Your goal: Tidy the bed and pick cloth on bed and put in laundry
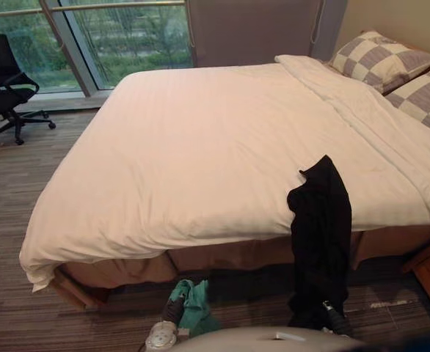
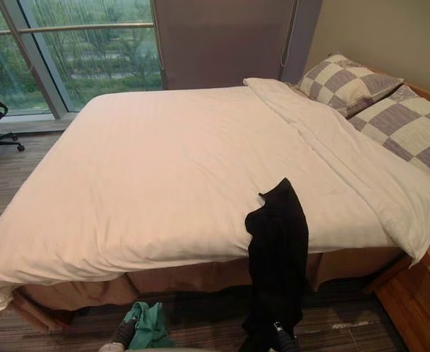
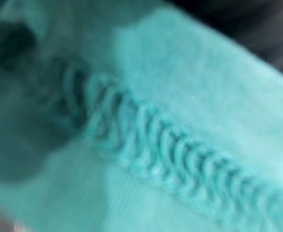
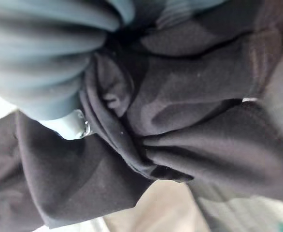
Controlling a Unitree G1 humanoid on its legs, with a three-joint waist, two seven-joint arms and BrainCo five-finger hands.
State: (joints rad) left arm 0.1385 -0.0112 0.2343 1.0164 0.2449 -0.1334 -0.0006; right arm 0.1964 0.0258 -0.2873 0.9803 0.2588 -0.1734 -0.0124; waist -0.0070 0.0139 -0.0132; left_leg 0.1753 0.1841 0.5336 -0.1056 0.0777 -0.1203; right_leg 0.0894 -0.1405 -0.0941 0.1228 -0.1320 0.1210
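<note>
The right hand (image 4: 45, 53) is low in front of the bed (image 1: 200, 147), just beside its near edge. Its fingers (image 4: 59, 111) are curled into the bunched folds of a black cloth (image 1: 321, 227) and hold it tight. From this hand the black cloth goes up over the side of the bed, and its upper end lies on the white duvet (image 1: 222, 110), above and beyond the hand. The cloth hangs almost straight between the duvet and the hand.

The left hand (image 1: 172, 311) is at the same low height, well apart from the right one and nearer to the foot of the bed. A green cloth (image 1: 194, 304) is bunched right against this hand and covers it, above the carpet floor (image 1: 9, 220). This hand is closed on it.

Far beyond the right hand two checked pillows (image 1: 380, 60) lie at the head of the bed. Far beyond the left hand a black office chair (image 1: 6, 81) stands by the window (image 1: 127, 37).
</note>
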